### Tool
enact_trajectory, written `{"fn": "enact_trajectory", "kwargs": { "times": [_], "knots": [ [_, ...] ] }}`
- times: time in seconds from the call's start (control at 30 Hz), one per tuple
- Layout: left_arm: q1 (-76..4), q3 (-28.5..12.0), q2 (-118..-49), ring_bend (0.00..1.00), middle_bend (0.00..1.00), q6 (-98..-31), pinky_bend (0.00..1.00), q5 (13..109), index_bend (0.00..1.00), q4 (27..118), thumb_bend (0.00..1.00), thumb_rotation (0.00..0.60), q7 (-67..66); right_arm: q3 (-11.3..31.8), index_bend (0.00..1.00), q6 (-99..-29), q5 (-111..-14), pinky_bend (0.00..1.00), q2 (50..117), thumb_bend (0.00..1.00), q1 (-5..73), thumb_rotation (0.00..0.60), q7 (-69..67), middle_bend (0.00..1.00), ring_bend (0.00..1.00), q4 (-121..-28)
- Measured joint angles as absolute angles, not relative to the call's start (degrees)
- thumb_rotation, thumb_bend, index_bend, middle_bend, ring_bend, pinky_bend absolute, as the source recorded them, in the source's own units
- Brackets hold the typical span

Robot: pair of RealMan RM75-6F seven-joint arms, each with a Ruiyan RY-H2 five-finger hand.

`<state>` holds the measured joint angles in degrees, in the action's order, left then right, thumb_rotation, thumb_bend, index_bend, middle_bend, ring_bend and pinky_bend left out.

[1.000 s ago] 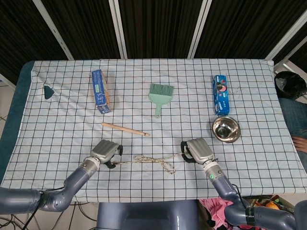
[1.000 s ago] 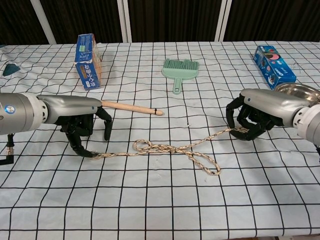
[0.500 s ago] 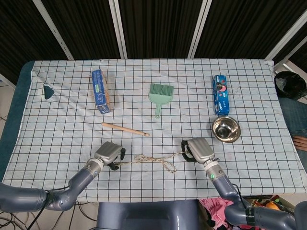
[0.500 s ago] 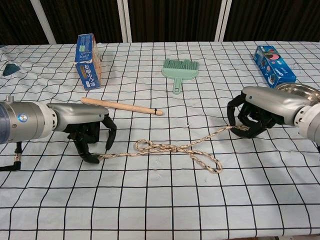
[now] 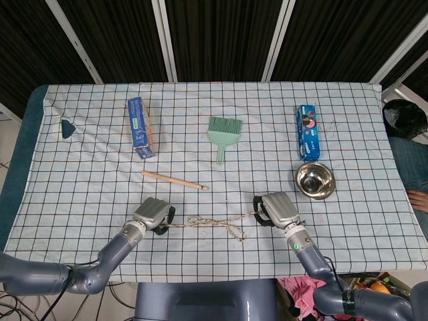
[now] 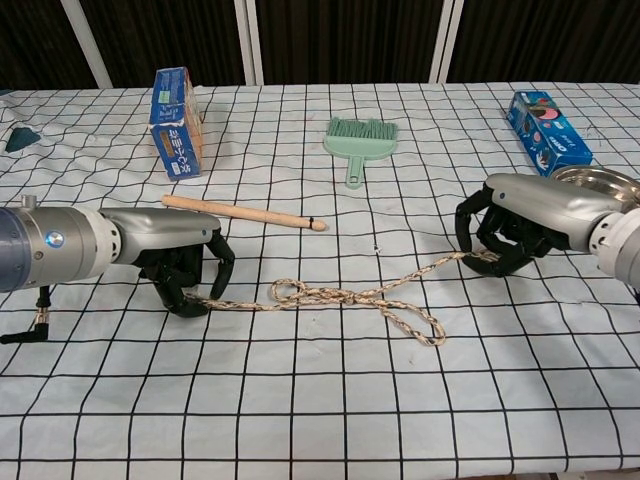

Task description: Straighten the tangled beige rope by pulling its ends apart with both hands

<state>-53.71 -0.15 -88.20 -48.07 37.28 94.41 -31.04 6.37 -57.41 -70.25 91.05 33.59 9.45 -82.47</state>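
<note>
Left hand: your left hand [image 6: 185, 275] rests low on the checked cloth [image 6: 320, 400], fingers curled down around the left end of the beige rope [image 6: 345, 298], which it grips against the cloth.
Right hand: your right hand [image 6: 510, 238] is clenched on the rope's right end; the cord runs in under its curled fingers [image 6: 478, 235].
Rope: it lies on the cloth between your two hands, not straight. From your left hand it runs right into a small loop and a knotted tangle about midway; a longer loop sags toward you on the right-hand side of the tangle, and one strand climbs from there up to your right hand. In the head view the same rope [image 5: 215, 223] spans the gap between left hand [image 5: 152, 215] and right hand [image 5: 276, 209].
Wooden stick: the stick [image 6: 243, 213] lies just beyond your left hand, apart from the rope.
Brush: the green hand brush [image 6: 360, 140] sits well beyond the rope's middle.
Blue box: a blue carton [image 6: 176, 122] stands far beyond your left hand.
Steel bowl: the bowl [image 5: 315, 180] is just beyond your right hand and to its outer side, with a blue packet [image 5: 307, 131] further out behind it.
</note>
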Motion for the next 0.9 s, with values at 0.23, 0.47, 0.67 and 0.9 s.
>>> {"fn": "enact_trajectory", "kwargs": {
  "times": [0.23,0.47,0.67,0.9],
  "knots": [
    [-53.9,0.0,-88.7,0.91,1.00,-48.5,0.81,36.9,0.59,93.9,0.35,0.600,-31.2,6.4,0.65,-57.1,-70.2,0.94,91.0,0.44,33.5,0.600,9.3,0.86,1.00,-82.3],
    [-54.0,0.1,-89.2,0.91,1.00,-48.6,0.81,37.4,0.59,93.3,0.40,0.600,-31.2,6.5,0.65,-57.0,-70.3,0.94,90.9,0.46,33.4,0.600,9.0,0.85,1.00,-82.3],
    [-54.2,0.3,-89.5,0.92,1.00,-48.5,0.82,37.2,0.60,93.0,0.44,0.600,-31.4,6.5,0.65,-56.7,-70.3,0.94,90.7,0.46,33.3,0.600,8.9,0.85,1.00,-82.2],
    [-54.2,0.1,-89.6,0.92,1.00,-49.2,0.83,37.1,0.61,92.8,0.47,0.600,-31.5,6.6,0.65,-56.9,-70.6,0.94,90.1,0.47,33.1,0.600,8.6,0.86,1.00,-82.6]
  ]
}}
